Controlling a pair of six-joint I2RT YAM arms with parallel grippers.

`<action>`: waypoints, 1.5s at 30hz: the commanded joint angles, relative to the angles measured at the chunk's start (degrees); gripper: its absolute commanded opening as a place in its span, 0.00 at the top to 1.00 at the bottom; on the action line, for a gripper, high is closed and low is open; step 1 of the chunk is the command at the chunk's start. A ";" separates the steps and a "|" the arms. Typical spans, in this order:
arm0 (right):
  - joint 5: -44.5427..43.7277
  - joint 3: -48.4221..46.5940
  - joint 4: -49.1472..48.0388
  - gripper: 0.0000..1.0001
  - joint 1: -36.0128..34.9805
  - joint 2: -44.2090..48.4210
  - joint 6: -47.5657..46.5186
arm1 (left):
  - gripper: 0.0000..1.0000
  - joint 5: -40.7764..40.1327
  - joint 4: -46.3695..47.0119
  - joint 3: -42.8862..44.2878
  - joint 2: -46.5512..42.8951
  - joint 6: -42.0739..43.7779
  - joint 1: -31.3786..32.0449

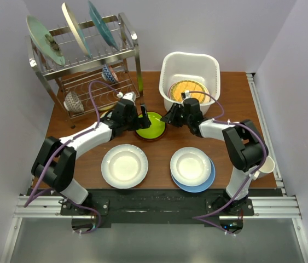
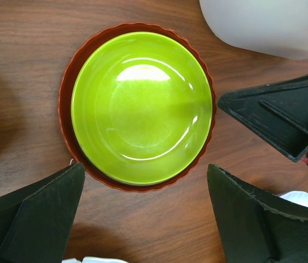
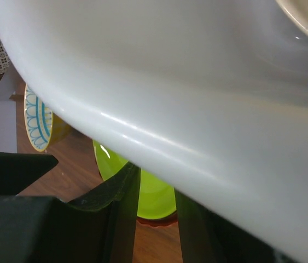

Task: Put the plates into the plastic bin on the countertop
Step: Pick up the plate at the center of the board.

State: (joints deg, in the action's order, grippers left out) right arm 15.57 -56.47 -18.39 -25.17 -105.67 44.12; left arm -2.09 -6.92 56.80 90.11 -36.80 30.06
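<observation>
A lime green plate (image 1: 150, 125) (image 2: 140, 104) lies on a brown fluted plate (image 2: 66, 93) at mid table. My left gripper (image 1: 141, 116) (image 2: 145, 166) is open and empty, with its fingers spread at the plate's near rim. The white plastic bin (image 1: 190, 64) holds a yellow woven-look plate (image 1: 188, 90). My right gripper (image 1: 171, 116) (image 3: 156, 186) is at the bin's front left wall (image 3: 197, 109), with its jaws a little apart and nothing between them; the bin hides its tips. A white plate (image 1: 124, 165) lies at front left. Another white plate (image 1: 191, 164) sits on a blue plate (image 1: 197, 185).
A steel wire rack (image 1: 129, 44) at back left holds a grey reindeer plate (image 1: 44, 38), a cream plate (image 1: 76, 27) and a blue plate (image 1: 103, 24) upright, with patterned bowls (image 1: 73, 102) below. A cream cup (image 1: 267, 164) sits at the right edge.
</observation>
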 commanded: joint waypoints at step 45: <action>-14.17 6.55 12.42 0.66 -7.53 0.55 -0.26 | 0.02 0.59 1.21 -3.01 -5.55 1.82 -0.45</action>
State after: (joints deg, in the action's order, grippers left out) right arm 2.63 -51.59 -11.90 -32.69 -103.39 43.97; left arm -1.69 -7.75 54.41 86.08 -36.32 30.02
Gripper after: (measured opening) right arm 0.344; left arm 0.983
